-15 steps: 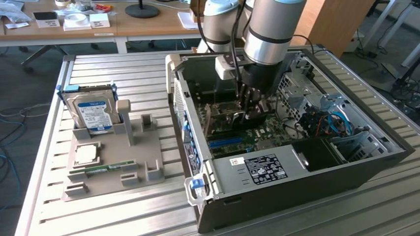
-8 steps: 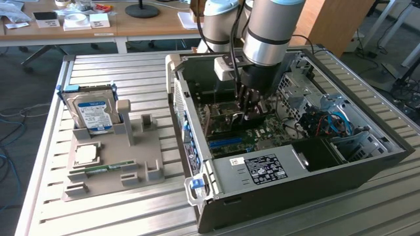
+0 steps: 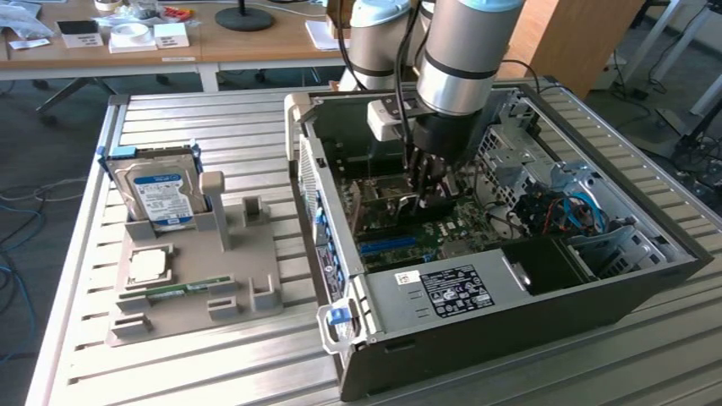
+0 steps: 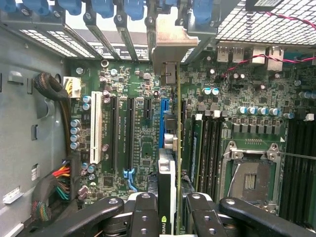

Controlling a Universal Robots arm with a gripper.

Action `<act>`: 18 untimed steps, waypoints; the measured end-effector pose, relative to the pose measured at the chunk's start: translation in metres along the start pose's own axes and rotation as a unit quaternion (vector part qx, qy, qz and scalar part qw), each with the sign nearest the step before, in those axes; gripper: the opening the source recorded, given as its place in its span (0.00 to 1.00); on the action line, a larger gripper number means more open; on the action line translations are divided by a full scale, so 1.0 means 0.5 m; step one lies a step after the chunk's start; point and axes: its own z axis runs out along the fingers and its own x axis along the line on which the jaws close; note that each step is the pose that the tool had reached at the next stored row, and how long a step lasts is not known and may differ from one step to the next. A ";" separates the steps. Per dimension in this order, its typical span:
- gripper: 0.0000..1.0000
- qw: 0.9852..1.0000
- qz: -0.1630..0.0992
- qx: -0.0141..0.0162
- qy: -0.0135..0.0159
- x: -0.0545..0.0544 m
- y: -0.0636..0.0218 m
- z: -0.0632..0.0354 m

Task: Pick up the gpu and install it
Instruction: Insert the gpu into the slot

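While one black two-fingered gripper (image 4: pixel 168 210) clamps the one thin grey-edged gpu card (image 4: pixel 168 177) edge-on over one green motherboard (image 4: pixel 133 148), the open dark case (image 3: pixel 508 355) sits at the exterior view's three o'clock from one grey tray (image 3: pixel 186 326).

a slatted metal table (image 3: pixel 203 372) stands on grey floor (image 3: pixel 34 152) — wooden desks (image 3: pixel 226 46) behind, cluttered.

The computer case (image 3: pixel 384 364) sits on the table (image 3: pixel 169 381) at the exterior view's right, with the tray (image 3: pixel 243 271) beside it at the left and the hard drive (image 3: pixel 158 193) standing on that tray. Inside the case, the gripper (image 3: pixel 427 194) holds the gpu (image 4: pixel 167 187) edge-on over the motherboard (image 4: pixel 140 148).
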 end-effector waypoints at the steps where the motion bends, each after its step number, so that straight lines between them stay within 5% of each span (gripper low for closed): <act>1: 0.27 1.000 0.000 0.000 0.000 0.000 0.001 0.002; 18: 0.27 1.000 0.000 0.000 0.000 0.000 0.008 0.011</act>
